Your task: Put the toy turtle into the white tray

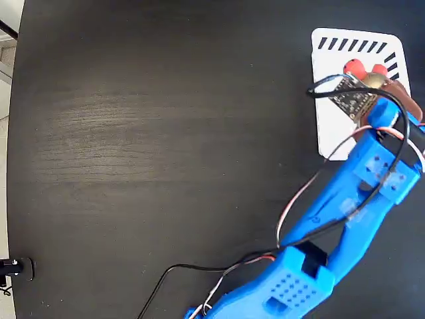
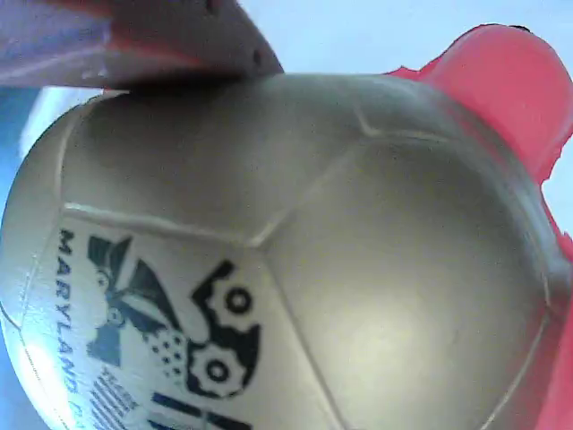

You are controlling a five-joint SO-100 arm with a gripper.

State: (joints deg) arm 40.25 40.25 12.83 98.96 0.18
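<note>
Up close, the gripper [image 1: 392,90] sits over the white tray [image 1: 332,126] in the fixed view, one brownish fingertip showing beside the gold shell, right of the wrist board. Wrist view: one pinkish finger [image 2: 134,40] presses on the top of the toy turtle [image 2: 295,260], touching the gold shell. Second finger not seen, so whether the jaws are clamped on the turtle or merely resting against it, I cannot tell. Shell fills nearly the whole wrist view; black printed mark with gear shapes and lettering at lower left, coral-red limb at upper right against white.

Fixed view: the turtle [image 1: 364,72] shows as red feet and a sliver of gold shell, probably within the tray's upper part, just below the row of dark slanted slots. Blue arm [image 1: 345,199] runs up from bottom edge, wires trailing. Tray lies at upper right of black table [image 1: 166,133].
</note>
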